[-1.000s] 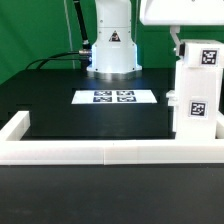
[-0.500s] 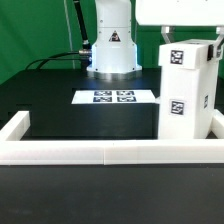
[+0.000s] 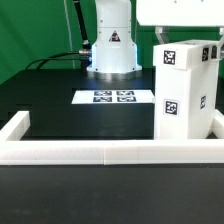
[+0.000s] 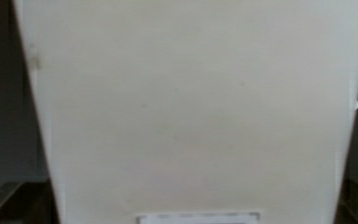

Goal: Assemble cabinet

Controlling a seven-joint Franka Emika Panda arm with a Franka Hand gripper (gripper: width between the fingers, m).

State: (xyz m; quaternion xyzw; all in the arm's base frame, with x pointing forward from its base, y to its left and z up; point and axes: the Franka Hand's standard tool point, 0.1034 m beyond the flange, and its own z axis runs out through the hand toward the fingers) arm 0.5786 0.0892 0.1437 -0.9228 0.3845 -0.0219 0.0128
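The cabinet (image 3: 185,92) is a tall white box with square black-and-white tags, standing at the exterior view's right, just behind the low white rim wall. My gripper (image 3: 186,36) comes down on its top from the white hand above. The fingertips are mostly hidden by the box, and the jaws are opening. In the wrist view the cabinet's plain white face (image 4: 194,100) fills almost the whole picture, and the fingers show in the bottom corners.
The marker board (image 3: 114,97) lies flat on the black table in the middle. The arm's white base (image 3: 111,50) stands behind it. A low white rim wall (image 3: 100,152) runs along the front and up the exterior view's left side (image 3: 18,128).
The cabinet has moved toward the exterior view's left with the hand and turned about its upright axis, so two tagged faces now show.
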